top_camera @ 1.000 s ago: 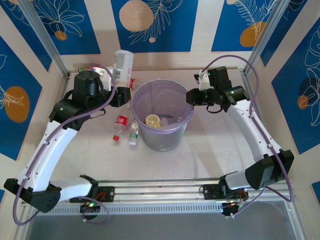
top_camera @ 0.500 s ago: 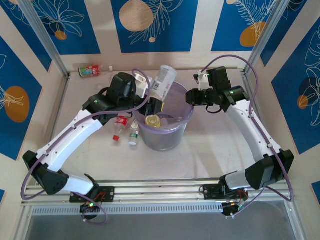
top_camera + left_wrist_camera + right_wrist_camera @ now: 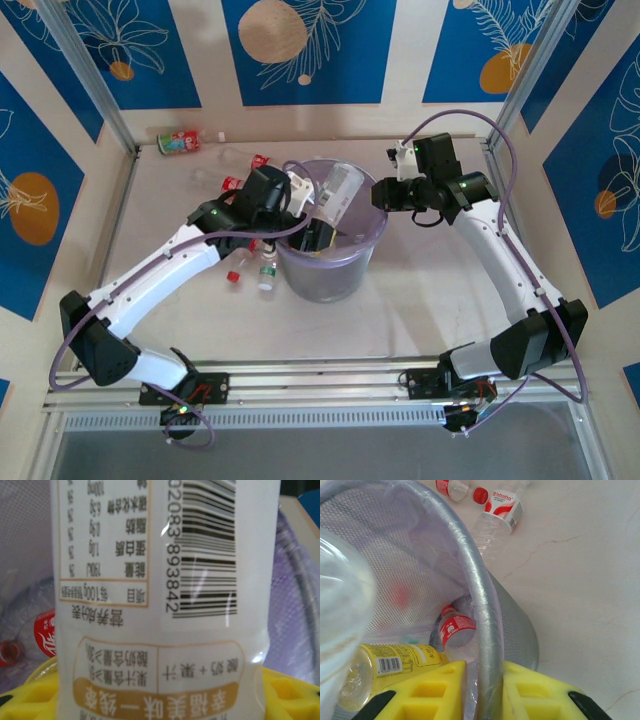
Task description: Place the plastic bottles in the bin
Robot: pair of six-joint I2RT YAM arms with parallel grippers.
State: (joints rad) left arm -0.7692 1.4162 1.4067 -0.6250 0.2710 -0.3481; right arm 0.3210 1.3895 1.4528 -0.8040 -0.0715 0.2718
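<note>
A red-capped bottle and a small green-labelled bottle are seen lying on the table, just left of the bin. Inside the bin, a yellow bottle and a red-labelled bottle are noted. The left gripper is held over the bin mouth, its fingers partly closed around a tilted white-labelled bottle. The right gripper is clamped tight on the bin's rim. Further back, 2 red labels, probably on 2 more bottles, are partly hidden behind the left arm. A red-and-green-labelled bottle lies by the back wall.
</note>
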